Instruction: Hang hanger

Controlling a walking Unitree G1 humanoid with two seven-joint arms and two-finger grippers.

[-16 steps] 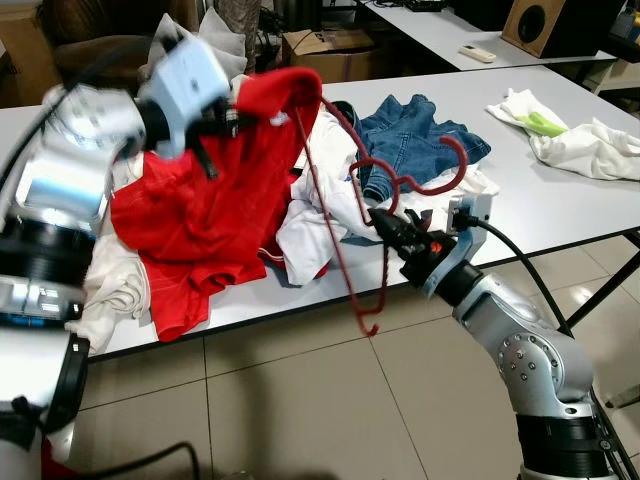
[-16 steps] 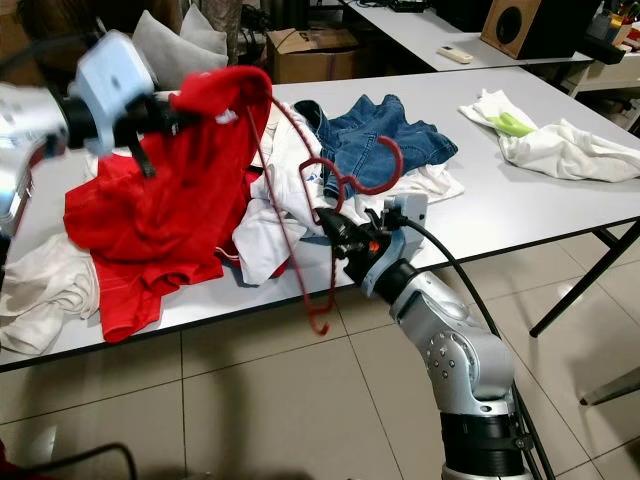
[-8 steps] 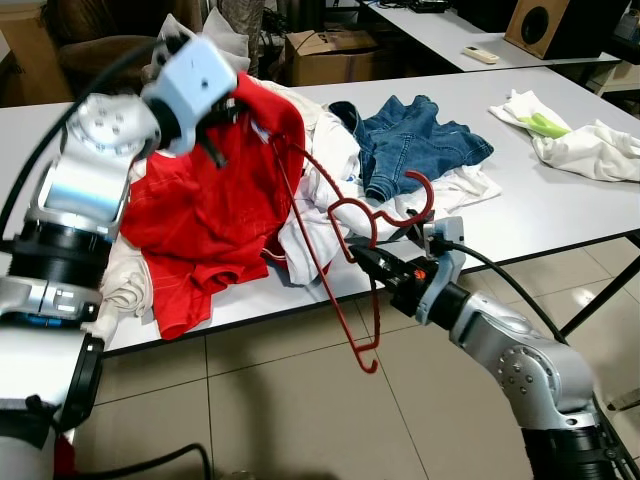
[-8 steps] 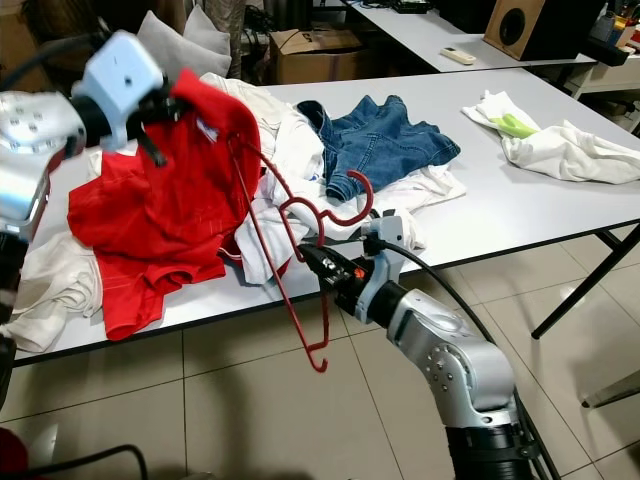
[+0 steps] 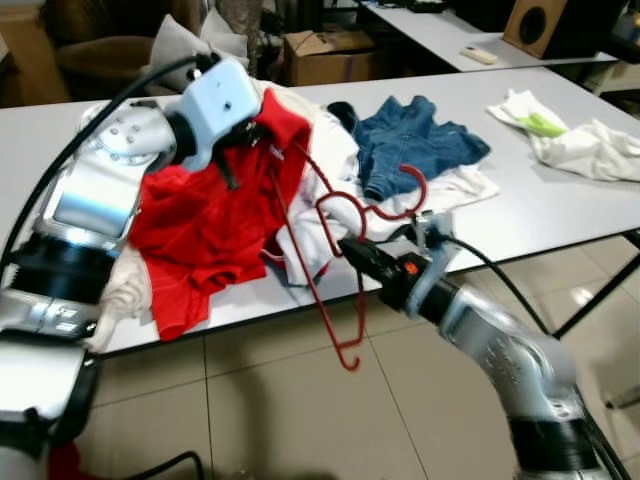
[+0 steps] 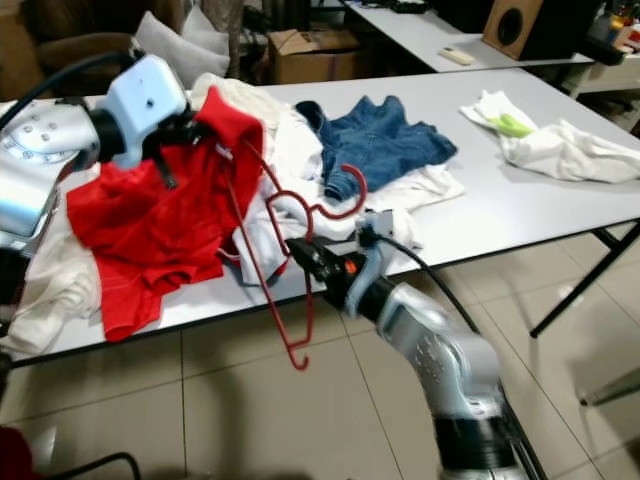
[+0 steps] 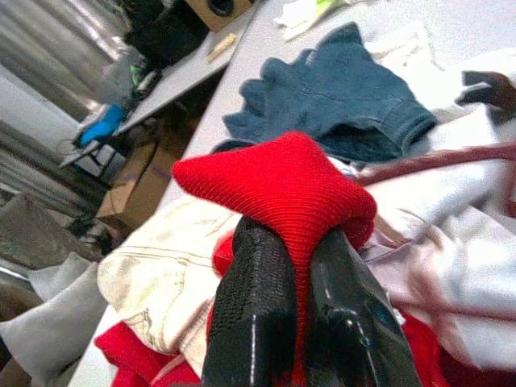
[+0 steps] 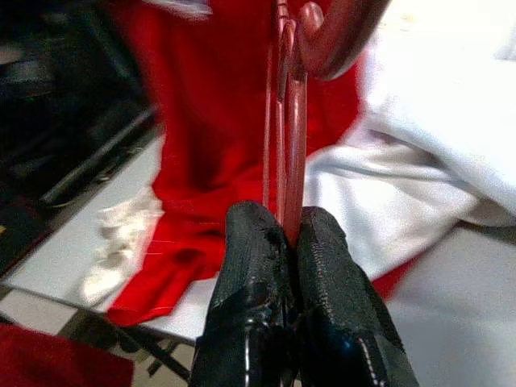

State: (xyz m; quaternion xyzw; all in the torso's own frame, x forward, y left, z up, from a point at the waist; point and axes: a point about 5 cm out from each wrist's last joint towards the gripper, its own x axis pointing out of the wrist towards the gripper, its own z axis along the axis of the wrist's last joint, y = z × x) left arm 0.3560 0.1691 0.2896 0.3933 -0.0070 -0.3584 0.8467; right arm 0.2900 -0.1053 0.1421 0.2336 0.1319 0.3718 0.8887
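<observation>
left gripper (image 7: pixel 294 266) pinching red shirt (image 5: pixel 205 215) | right gripper (image 8: pixel 292 242) clamping red hanger (image 5: pixel 335 225), hook above fingers, shirt just beyond

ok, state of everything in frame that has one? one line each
Left pincer: shut on a pinched fold of the red knit garment, lifted above the table.
Right pincer: shut on the red wire hanger, held off the table's front edge.
Red wire hanger: tilted, upper end at the garment, lower end hanging over the floor.
Blue denim garment: crumpled, lying flat on the grey table.
</observation>
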